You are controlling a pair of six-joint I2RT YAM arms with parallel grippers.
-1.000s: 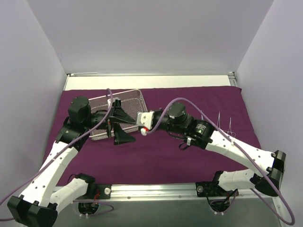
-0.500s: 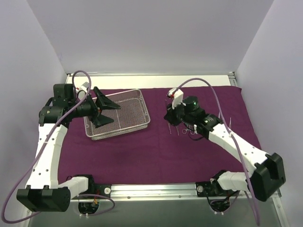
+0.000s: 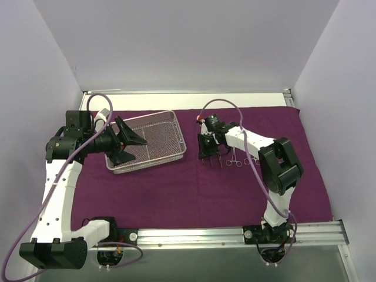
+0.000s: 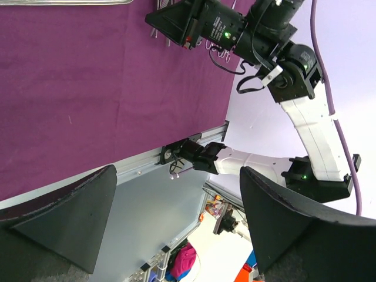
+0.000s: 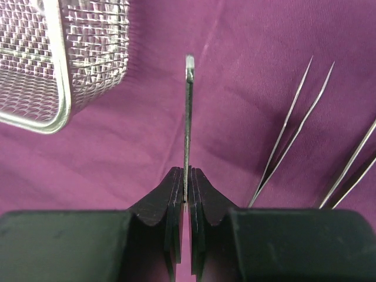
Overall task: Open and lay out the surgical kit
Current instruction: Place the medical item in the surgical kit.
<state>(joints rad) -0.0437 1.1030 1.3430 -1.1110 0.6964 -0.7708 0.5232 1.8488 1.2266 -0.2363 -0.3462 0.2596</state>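
The dark purple cloth lies spread flat over the table. The silver wire-mesh tray stands on it at the left. My left gripper is open and empty, hovering over the tray's left end; its fingers stand wide apart. My right gripper is shut on a thin silver instrument, seen edge-on and held just above the cloth, right of the tray. Tweezers lie beside it. Scissor-handled forceps lie further right.
More thin instruments lie on the cloth right of the forceps. A bare white strip of table runs behind the cloth, and white walls close in three sides. A metal rail runs along the near edge.
The right arm has folded in, its gripper staying by the instruments and shifting slightly left. The left gripper has dropped a little over the tray's left end. Earlier both grippers were at the tray.
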